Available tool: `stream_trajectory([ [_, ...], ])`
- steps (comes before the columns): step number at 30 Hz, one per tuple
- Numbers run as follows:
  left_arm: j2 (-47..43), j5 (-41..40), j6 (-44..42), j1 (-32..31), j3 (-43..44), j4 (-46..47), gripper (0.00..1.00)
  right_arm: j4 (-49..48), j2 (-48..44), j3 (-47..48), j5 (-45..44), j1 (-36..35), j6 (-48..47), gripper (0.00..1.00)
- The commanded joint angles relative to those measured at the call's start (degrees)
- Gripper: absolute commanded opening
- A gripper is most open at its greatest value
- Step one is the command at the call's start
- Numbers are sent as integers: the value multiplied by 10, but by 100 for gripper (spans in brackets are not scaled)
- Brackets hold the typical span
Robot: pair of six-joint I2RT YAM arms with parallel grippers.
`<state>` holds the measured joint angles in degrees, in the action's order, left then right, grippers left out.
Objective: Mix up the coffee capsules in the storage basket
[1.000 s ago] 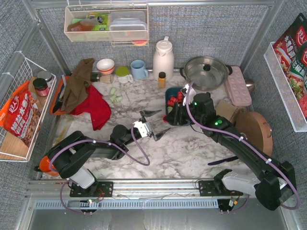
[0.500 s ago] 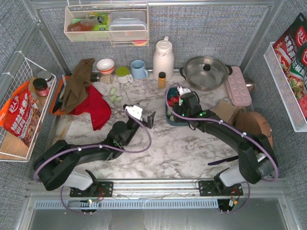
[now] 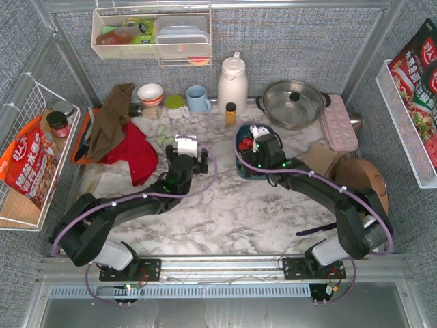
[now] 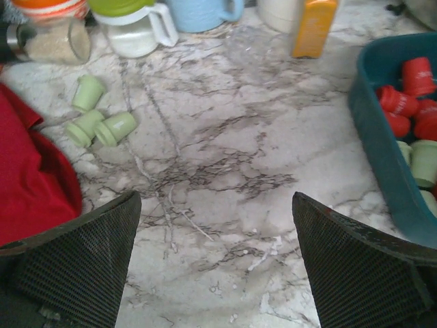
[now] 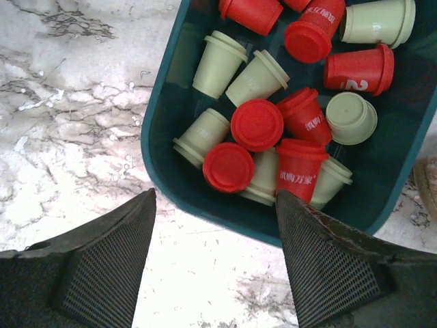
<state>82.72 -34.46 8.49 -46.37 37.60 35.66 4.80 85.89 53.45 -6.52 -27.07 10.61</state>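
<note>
The dark teal storage basket (image 5: 205, 205) holds several red capsules (image 5: 257, 124) and pale green capsules (image 5: 218, 63), jumbled together. In the top view the basket (image 3: 240, 149) is partly hidden under my right gripper (image 3: 262, 147). My right gripper (image 5: 216, 198) is open and empty, hovering over the basket's near wall. Three green capsules (image 4: 115, 128) lie loose on the marble, also seen in the top view (image 3: 162, 134). My left gripper (image 4: 215, 205) is open and empty above bare marble, left of the basket (image 4: 382, 157); in the top view it (image 3: 192, 157) is near the red cloth.
A red cloth (image 3: 134, 152) lies left of my left gripper. Along the back stand cups, a blue mug (image 3: 198, 98), a black-capped orange bottle (image 3: 231, 113), a white thermos (image 3: 232, 82) and a lidded pot (image 3: 294, 102). A pink tray (image 3: 339, 130) and a round wooden board (image 3: 362, 184) lie at the right.
My left gripper has swung from the table's middle toward the back left, nearer the loose green capsules. My right gripper has moved down, over the basket's near edge.
</note>
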Motion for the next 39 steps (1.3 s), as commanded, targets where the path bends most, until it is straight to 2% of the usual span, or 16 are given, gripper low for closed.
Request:
stream_trajectory([
  [1,24,-4,74,32,40,-113,99,-34,-45,-28,8,0,-10,75],
  [6,76,60,124,115,101,-189,99,-71,-91,-81,-8,0,-19,75],
  [12,166,93,114,193,216,-269,100,-74,-107,-95,-13,5,-19,75],
  [16,234,64,164,223,301,-324,100,-75,-107,-94,-6,6,-15,75],
  [23,370,-9,285,227,475,-499,99,-72,-113,-96,-2,9,-14,75],
  [30,407,-35,333,227,499,-498,88,-73,-112,-96,7,11,-10,75],
  [35,427,-35,308,227,513,-469,85,-72,-113,-96,10,12,-10,75],
  [39,450,-49,303,231,547,-481,84,-71,-111,-95,15,13,-11,75],
])
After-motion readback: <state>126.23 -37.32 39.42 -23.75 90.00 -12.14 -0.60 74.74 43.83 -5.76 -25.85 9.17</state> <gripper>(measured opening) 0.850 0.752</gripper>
